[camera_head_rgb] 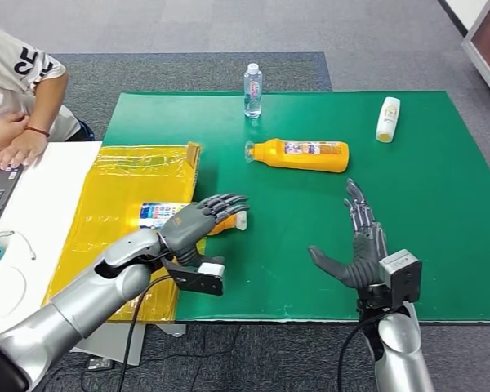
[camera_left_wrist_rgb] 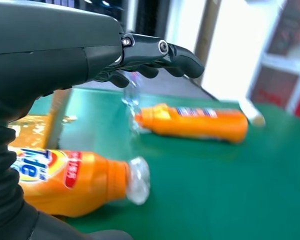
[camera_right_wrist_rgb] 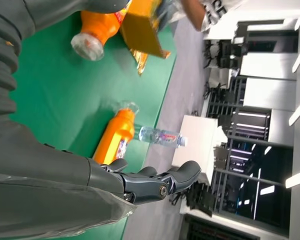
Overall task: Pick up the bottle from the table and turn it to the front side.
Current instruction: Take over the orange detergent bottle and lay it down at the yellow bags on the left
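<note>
Lying on its side at the green mat's [camera_head_rgb: 415,245] near-left edge, the orange bottle [camera_left_wrist_rgb: 71,180] points its clear cap right, partly on top of a yellow package [camera_head_rgb: 125,175]. The left hand [camera_head_rgb: 202,219] hovers just above it, fingers extended, grasping nothing. The right hand [camera_head_rgb: 359,249] is spread apart, empty, over the mat.

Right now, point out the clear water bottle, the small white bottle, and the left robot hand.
clear water bottle [camera_head_rgb: 252,90], head view, its label.
small white bottle [camera_head_rgb: 388,119], head view, mid-body.
left robot hand [camera_head_rgb: 201,219], head view, back of hand.
</note>
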Controlling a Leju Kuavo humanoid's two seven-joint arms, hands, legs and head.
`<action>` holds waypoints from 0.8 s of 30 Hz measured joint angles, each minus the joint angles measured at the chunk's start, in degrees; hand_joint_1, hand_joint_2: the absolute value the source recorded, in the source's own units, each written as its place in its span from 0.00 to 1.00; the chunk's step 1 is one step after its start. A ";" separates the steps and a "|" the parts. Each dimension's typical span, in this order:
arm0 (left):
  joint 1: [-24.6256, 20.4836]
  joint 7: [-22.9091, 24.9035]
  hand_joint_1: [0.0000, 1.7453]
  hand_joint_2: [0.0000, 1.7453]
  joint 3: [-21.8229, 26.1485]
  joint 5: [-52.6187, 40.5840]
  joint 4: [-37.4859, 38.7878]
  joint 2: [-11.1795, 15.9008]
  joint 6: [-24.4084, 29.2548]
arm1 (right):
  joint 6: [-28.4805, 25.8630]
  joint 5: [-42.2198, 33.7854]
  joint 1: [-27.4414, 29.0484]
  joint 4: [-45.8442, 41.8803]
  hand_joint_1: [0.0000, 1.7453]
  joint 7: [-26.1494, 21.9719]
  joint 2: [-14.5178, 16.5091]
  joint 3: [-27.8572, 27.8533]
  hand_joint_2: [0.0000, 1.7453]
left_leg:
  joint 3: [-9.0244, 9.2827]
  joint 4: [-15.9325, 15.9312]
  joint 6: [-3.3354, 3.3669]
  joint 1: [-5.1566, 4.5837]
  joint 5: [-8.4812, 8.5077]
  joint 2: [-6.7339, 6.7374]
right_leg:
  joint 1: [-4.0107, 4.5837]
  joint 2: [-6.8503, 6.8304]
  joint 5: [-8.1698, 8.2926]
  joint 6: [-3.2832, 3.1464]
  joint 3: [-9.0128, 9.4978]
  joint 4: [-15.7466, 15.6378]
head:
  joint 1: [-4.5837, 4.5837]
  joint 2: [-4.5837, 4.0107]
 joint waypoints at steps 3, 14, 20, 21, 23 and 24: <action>6.99 -1.50 0.00 1.00 7.20 -0.41 -6.12 -1.12 2.38 | -1.71 2.47 0.49 -1.45 0.00 1.14 0.05 -0.01 1.00 | 0.02 0.00 0.00 0.00 0.00 0.01 | 0.00 0.01 -0.01 0.00 0.00 0.00 | 0.00 0.00; 26.41 -6.61 0.00 1.00 34.43 5.00 -28.25 -14.29 1.45 | 0.27 -1.33 1.81 -7.67 0.00 2.67 3.49 -1.50 1.00 | 0.03 0.00 0.07 0.00 -0.13 0.02 | 0.00 -0.01 -0.12 0.02 0.05 -0.02 | 0.00 0.00; 29.66 -7.31 0.00 1.00 38.80 6.60 -32.28 -17.77 -1.39 | 1.14 -0.90 2.05 -10.26 0.00 1.80 4.59 -2.82 1.00 | 0.03 0.00 0.08 0.00 -0.11 0.01 | 0.00 -0.01 -0.11 0.02 0.05 -0.02 | 0.01 0.00; 30.02 -7.56 0.00 1.00 39.08 6.70 -32.66 -18.06 -1.70 | 1.25 -0.87 2.07 -10.46 0.00 1.72 4.75 -2.95 1.00 | 0.03 0.00 0.08 0.00 -0.11 0.01 | 0.00 -0.02 -0.10 0.02 0.05 -0.02 | 0.01 0.00; 30.63 -8.06 0.00 1.00 39.49 6.74 -33.31 -18.53 -2.08 | 1.36 -0.50 2.11 -10.73 0.00 1.57 5.02 -3.18 1.00 | 0.03 0.00 0.08 0.00 -0.11 0.01 | 0.00 -0.01 -0.10 0.02 0.05 -0.02 | 0.00 0.00; 30.87 -8.38 0.00 1.00 39.65 6.76 -33.63 -18.72 -2.20 | 1.35 -0.18 2.11 -10.83 0.00 1.48 5.10 -3.28 1.00 | 0.03 0.00 0.07 0.00 -0.11 0.01 | 0.00 -0.01 -0.10 0.02 0.05 -0.02 | 0.01 0.00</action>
